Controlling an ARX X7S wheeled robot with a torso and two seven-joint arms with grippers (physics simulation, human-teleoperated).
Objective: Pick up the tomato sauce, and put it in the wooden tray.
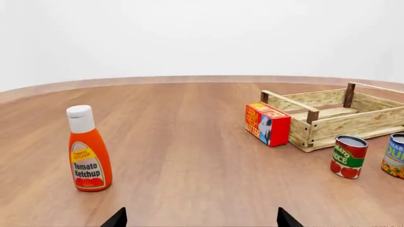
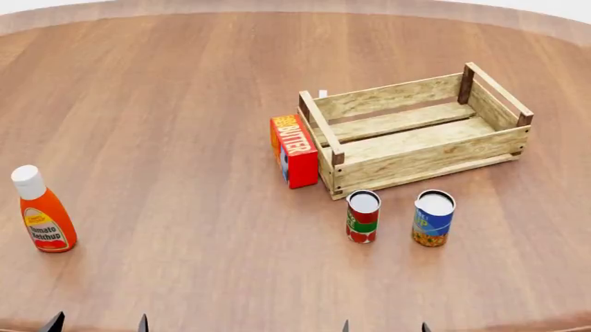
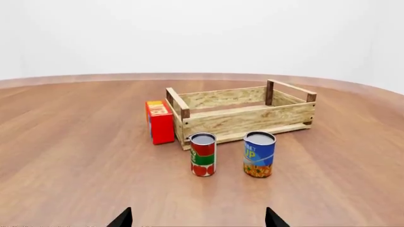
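Head view: tomato sauce (image 2: 363,216) stands near wooden tray (image 2: 417,130); both grippers wide, apparently empty.

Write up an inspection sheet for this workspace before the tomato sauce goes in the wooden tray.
Surface: round brown wood-grain table, no spills seen.
Job's things: small red-and-green tomato sauce can upright, in front of the light slatted wooden tray, apart from it; tray empty.
Clutter: blue-and-yellow can beside the sauce, apart; red butter box against the tray's end; orange ketchup bottle far left.
Grippers: left gripper and right gripper at the near edge, jaws open, holding nothing.
Cables: nothing seen.
Surroundings: plain white backdrop.
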